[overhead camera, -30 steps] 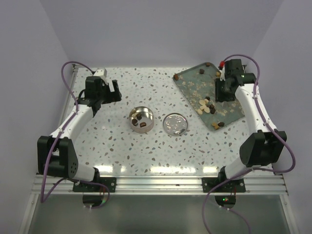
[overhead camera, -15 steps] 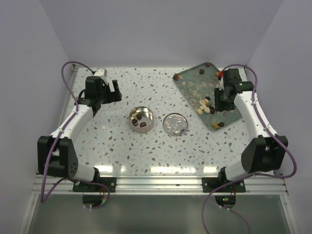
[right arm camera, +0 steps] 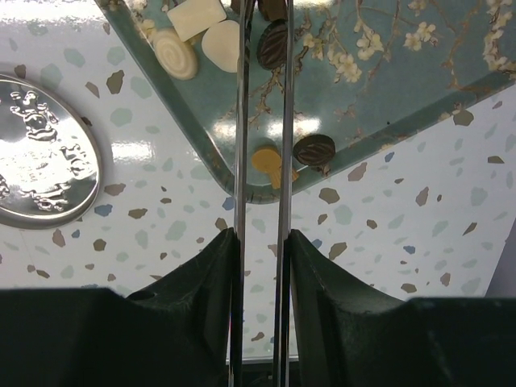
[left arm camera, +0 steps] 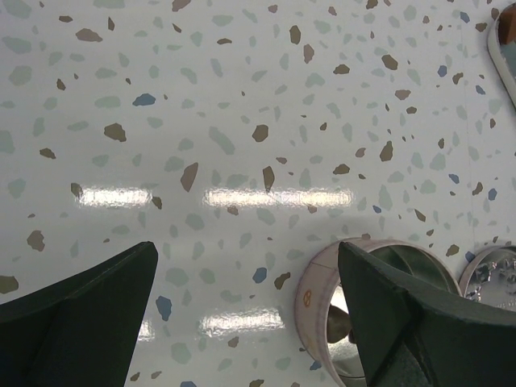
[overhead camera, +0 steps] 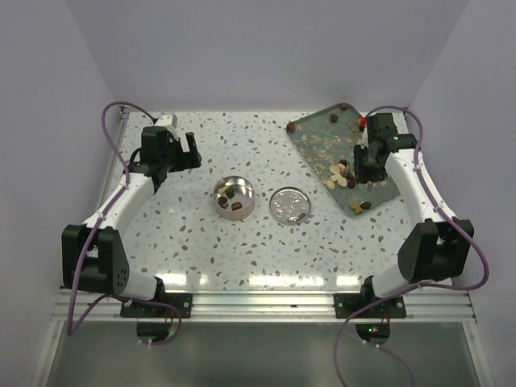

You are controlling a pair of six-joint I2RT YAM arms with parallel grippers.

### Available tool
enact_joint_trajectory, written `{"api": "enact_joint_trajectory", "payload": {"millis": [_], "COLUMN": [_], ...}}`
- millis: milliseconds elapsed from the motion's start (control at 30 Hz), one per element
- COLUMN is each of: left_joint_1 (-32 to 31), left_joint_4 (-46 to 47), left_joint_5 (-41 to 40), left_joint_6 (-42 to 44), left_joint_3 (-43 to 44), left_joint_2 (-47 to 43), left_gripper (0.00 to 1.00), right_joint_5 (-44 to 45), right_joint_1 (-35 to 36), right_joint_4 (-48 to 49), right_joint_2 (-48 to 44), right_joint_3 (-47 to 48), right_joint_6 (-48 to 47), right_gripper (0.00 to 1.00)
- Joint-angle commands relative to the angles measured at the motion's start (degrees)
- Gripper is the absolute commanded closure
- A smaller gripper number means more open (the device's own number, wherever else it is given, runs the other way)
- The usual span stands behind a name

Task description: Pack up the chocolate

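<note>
1. The right gripper (overhead camera: 362, 166) has slid along the tray (overhead camera: 318, 139) over the last second, from the tray's middle toward the nearer cluster of chocolate (overhead camera: 343, 174). It now hangs just beside that cluster. The right elbow has stayed nearly where it was.
2. Right jaws: in the wrist view the two thin blades run close and parallel with a slim gap. A dark piece (right arm camera: 272, 40) shows in or just under that gap. The tips run off the top of the view, so I cannot tell whether they pinch anything.
3. Pale pieces (right arm camera: 200, 16) lie just left of the blades. One dark lump (right arm camera: 314, 149) and one tan lump (right arm camera: 271, 161) sit at the tray's near corner. A few more are scattered along its far edge.
4. The left gripper (left arm camera: 246, 250) has not moved and hovers near the tin (overhead camera: 251, 203), jaws spread wide with nothing between them.
5. The tin holds a few dark lumps, the same count as a second ago. Its lid (overhead camera: 289, 205) lies just beside it, off.
6. Reading: the shift looks like lining up for the next pick. Packing is barely begun, with most of the chocolate on the tray.
7. Risk: the pieces lie crowded, so closing the blades may nudge a neighbour.
</note>
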Motion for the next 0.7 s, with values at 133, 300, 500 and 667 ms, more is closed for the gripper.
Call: {"api": "enact_joint_trajectory", "payload": {"millis": [133, 300, 500, 667], "left_joint_1": [-0.35, -0.35, -0.35, -0.35], "left_joint_4": [1.29, 1.55, 1.73, 1.64], "left_joint_5": [-0.19, 0.15, 0.16, 0.33], "left_joint_6": [0.14, -0.04, -0.04, 0.05], "left_joint_3": [-0.27, -0.36, -0.18, -0.01], "left_joint_2": [-0.85, -0.76, -0.67, -0.41], "left_gripper": [0.00, 0.00, 0.00, 0.00], "right_joint_5": [-0.44, -0.71, -0.53, -0.79], "right_joint_1": [0.01, 0.01, 0.01, 0.01], "right_joint_4": [0.81, 0.20, -0.51, -0.07], "right_joint_2": [0.63, -0.07, -1.21, -0.34], "right_joint_3": [0.54, 0.72, 0.02, -0.51], "right_joint_6": [0.73, 0.65, 0.73, 0.73], "right_gripper": [0.66, 0.64, 0.63, 0.63]}}
